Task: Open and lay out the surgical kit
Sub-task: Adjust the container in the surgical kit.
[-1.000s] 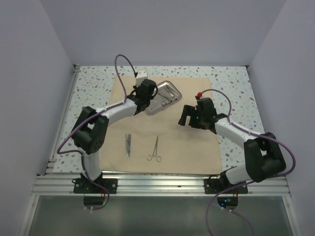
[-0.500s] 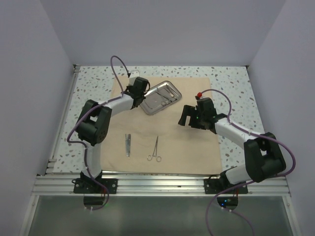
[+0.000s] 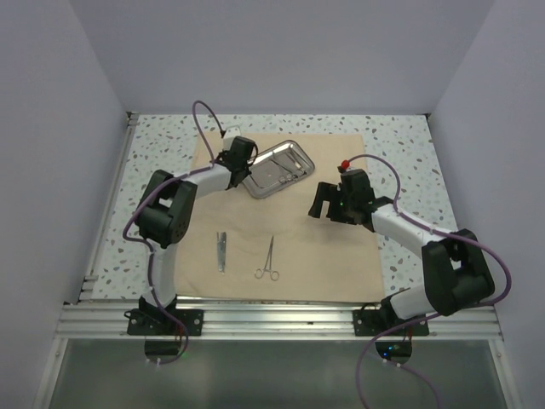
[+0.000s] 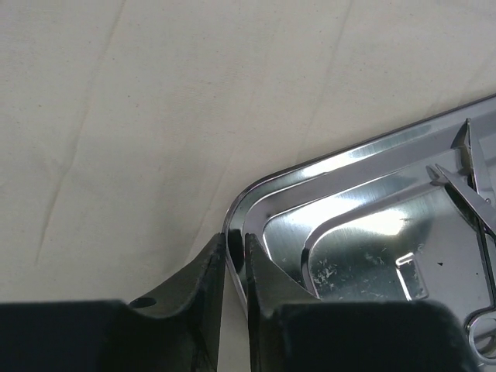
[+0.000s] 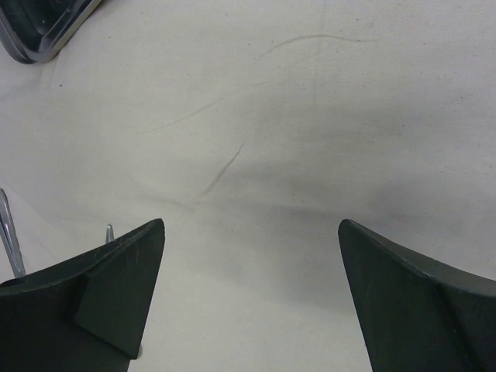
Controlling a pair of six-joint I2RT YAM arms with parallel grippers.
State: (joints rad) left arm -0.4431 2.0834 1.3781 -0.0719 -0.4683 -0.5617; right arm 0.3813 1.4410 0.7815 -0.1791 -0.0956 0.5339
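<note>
Overhead view of a speckled tabletop with a tan cloth spread flat and fully unwrapped. On the far part of the cloth, a shiny steel tray, turned at an angle.

Left end effector reaching to the tray's left corner, closed down to a sliver and pinching the rim there (wrist view: thin bright rim caught between the two dark fingers). Right end effector spread wide, gripping nothing, poised over bare cloth just right of the tray, with only a tray corner showing at the top-left edge of its wrist view.

Nearer the arm bases, two instruments laid side by side but apart on the cloth: a straight one and ring-handled forceps. Inside the tray, at least one more thin silver instrument, lying near the right side of the left wrist view.

Judged progress: well past halfway. Unwrapping done, two tools set out. Left to do, by the look of it: taking out the remainder from the tray and settling the tray in its place. Exact count of tools inside hard to tell.
</note>
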